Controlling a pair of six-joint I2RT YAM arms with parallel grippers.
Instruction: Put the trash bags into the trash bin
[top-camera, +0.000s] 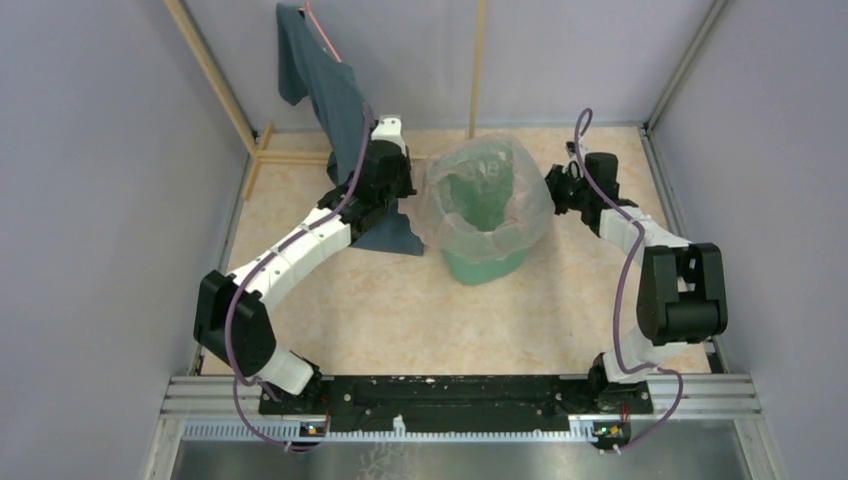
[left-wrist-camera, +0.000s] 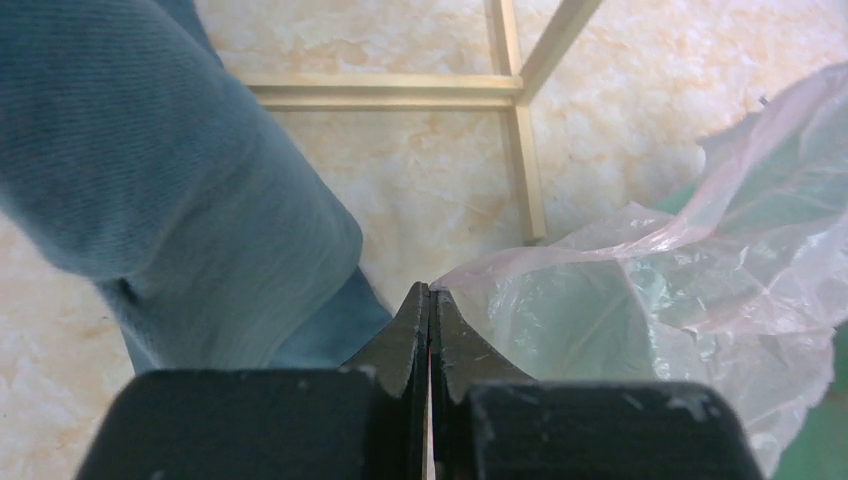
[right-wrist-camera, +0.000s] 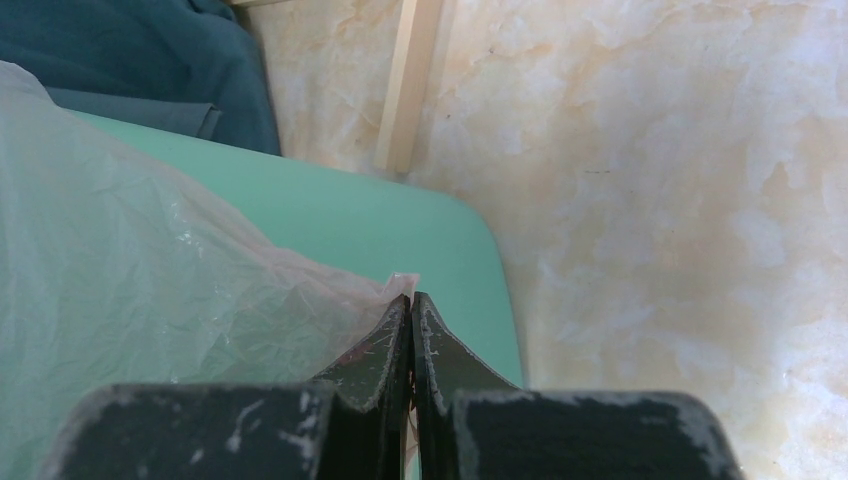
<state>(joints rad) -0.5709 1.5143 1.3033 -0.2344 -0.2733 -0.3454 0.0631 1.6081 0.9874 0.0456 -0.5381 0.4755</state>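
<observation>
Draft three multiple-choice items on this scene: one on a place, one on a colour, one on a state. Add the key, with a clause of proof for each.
1. The trash bin stands:
A. between the left gripper and the right gripper
B. behind the left arm's base
C. on the metal rail at the near edge

2. The trash bag draped over the bin's rim is:
A. opaque black
B. bright yellow
C. translucent pale pink

3. The left gripper's jaws are:
A. wide open
B. shut, with the bag's edge at their tips
C. hidden from every view

Key:
1 A: in the top view the bin sits mid-table, with one gripper at each side of its rim.
2 C: the green bin shows through the pinkish film.
3 B: the left wrist view shows the fingers pressed together where the film ends.
</observation>
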